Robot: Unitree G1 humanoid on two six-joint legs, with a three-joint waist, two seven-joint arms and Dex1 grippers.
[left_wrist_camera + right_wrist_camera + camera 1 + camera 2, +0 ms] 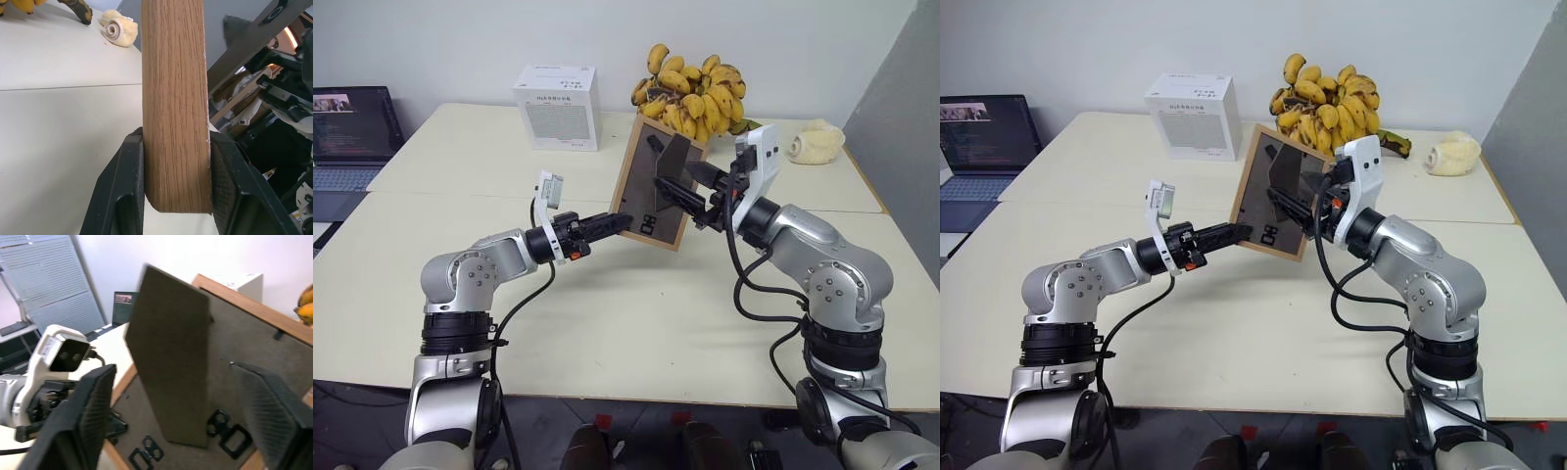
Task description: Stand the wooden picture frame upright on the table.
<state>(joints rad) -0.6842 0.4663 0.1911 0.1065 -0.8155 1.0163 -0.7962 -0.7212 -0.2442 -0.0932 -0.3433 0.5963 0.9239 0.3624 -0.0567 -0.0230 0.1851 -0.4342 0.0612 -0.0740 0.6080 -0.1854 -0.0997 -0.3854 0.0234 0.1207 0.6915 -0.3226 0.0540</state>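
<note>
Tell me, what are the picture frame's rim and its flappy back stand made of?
The wooden picture frame's rim looks like light wood with a smooth matte finish; grain lines show on its edge. The fold-out stand looks like dull grey-brown fibreboard or stiff card, flat and unshiny, though it is hard to tell exactly.

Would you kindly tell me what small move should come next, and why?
Probably lower the light-wood picture frame onto the cream table: the left gripper clamps its edge, its dark stand is folded out, and the right gripper has open jaws.
</note>
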